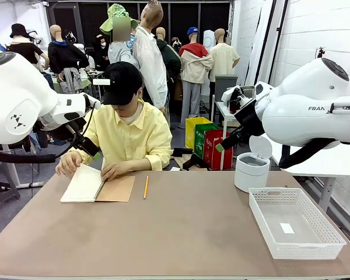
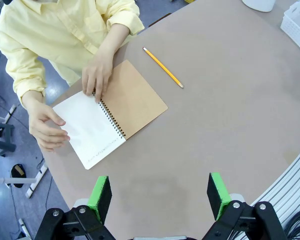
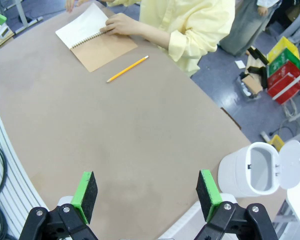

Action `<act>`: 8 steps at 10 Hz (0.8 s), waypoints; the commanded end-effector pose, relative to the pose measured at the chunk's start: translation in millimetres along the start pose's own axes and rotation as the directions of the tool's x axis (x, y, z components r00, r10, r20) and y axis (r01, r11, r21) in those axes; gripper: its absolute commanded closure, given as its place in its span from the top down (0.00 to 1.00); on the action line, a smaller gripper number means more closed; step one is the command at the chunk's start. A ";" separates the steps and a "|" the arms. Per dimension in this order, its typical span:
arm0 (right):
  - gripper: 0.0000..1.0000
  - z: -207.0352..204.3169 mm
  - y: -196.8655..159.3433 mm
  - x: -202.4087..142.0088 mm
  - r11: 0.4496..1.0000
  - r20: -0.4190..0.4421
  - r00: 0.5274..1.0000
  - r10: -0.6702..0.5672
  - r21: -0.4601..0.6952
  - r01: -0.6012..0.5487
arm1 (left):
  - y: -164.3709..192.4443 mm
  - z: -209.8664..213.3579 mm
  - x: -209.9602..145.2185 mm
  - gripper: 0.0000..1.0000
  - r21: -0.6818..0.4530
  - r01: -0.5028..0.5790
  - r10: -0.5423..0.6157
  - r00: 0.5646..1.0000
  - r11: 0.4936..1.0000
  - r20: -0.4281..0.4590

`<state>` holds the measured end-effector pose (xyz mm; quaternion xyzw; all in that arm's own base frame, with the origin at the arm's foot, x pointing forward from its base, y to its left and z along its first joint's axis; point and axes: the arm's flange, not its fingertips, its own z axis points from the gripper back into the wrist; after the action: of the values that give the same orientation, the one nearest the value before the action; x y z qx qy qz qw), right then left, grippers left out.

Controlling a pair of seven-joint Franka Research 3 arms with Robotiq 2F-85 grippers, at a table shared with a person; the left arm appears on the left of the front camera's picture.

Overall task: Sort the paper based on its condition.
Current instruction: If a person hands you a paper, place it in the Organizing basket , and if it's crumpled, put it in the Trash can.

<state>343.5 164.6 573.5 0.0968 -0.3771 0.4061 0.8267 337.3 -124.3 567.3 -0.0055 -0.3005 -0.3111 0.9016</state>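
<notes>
Now the paper (image 2: 87, 127), a page in the notebook (image 2: 135, 97), lies ahead of the open left claw (image 2: 159, 194), far from the open right claw (image 3: 147, 196).

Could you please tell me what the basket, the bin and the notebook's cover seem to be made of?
Basket: likely white plastic, judging by its moulded lattice walls. Bin: smooth white plastic, slight sheen, hinged lid up. Notebook cover: matt brown card, kraft-like, on wire spiral binding.

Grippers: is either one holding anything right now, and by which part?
Nothing. The left gripper and the right gripper both hang open above the table; the person's hands rest on the notebook.
</notes>
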 end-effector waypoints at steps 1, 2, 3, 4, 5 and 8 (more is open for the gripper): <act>1.00 -0.2 -0.1 -0.6 1.000 -0.004 1.000 0.000 0.003 0.000 | 0.2 0.4 0.1 1.00 0.002 0.002 -0.002 1.000 1.000 0.001; 1.00 -0.2 -0.1 -0.6 1.000 -0.004 1.000 0.000 0.003 0.000 | 0.2 0.4 0.1 1.00 0.002 0.002 -0.002 1.000 1.000 0.001; 1.00 -0.2 -0.1 -0.6 1.000 -0.004 1.000 0.000 0.003 0.000 | 0.2 0.4 0.1 1.00 0.002 0.002 -0.002 1.000 1.000 0.001; 1.00 -0.2 -0.1 -0.6 1.000 -0.004 1.000 0.000 0.003 0.000 | 0.2 0.4 0.1 1.00 0.002 0.002 -0.002 1.000 1.000 0.001; 1.00 -0.2 -0.1 -0.6 1.000 -0.004 1.000 0.000 0.003 0.000 | 0.2 0.4 0.1 1.00 0.002 0.002 -0.002 1.000 1.000 0.001; 1.00 -0.2 -0.1 -0.6 1.000 -0.004 1.000 0.000 0.003 0.000 | 0.2 0.4 0.1 1.00 0.002 0.002 -0.002 1.000 1.000 0.001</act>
<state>343.5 164.6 573.5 0.0968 -0.3771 0.4061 0.8267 337.3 -124.3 567.3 -0.0055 -0.3005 -0.3111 0.9016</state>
